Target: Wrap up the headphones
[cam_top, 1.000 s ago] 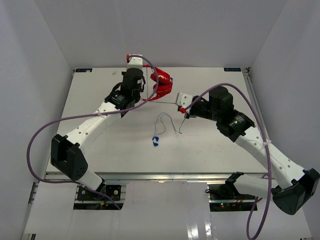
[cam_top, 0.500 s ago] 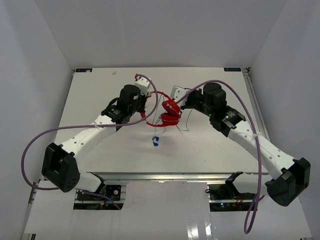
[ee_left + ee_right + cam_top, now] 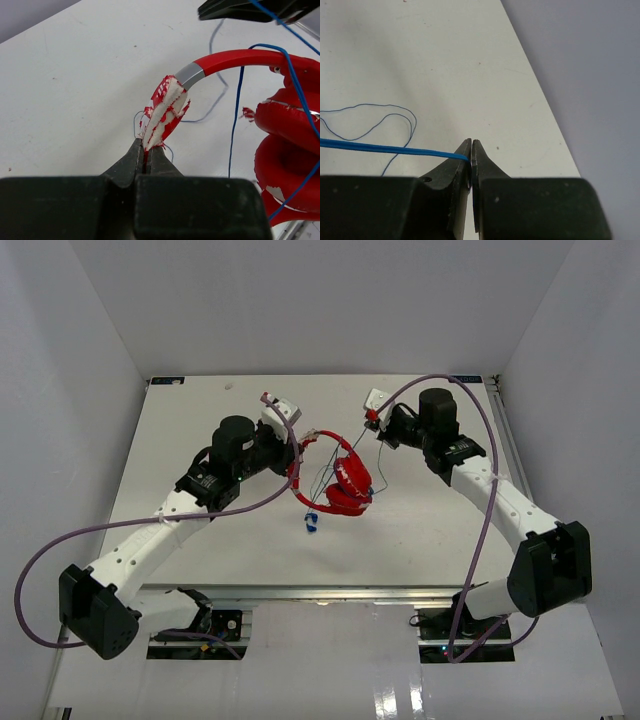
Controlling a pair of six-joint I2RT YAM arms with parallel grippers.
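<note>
Since the headphones [image 3: 347, 482] sat mid-worktop between the two arms, held only by the frayed middle of the headband, that grip was the weak point. Left jaws were fully closed on the torn white foam, right at their tips. The foam could tear further or pull out, and the set would drop. Couldn't tell whether the earcups [image 3: 287, 125] touched the worktop [image 3: 200, 410] or hung clear.

Blue cord [image 3: 380, 147] ran from the earcups toward the far right into the right jaws, which were pinched shut on it at the very tip. Thin cord plus tip-only pinch: likely to slide through under pull, killing the tension the wrap needs. Opposite risk too: pull too hard and the strain lands where the cord leaves the earcup.

Strands crossing the earcups looked loose and could slip off if the headphones swung. Plug [image 3: 312, 522] lay on the worktop just near-left of the earcups, and slack loops [image 3: 367, 122] lay on the worktop too. That tail could snag or drag during a wrap pass.
</note>
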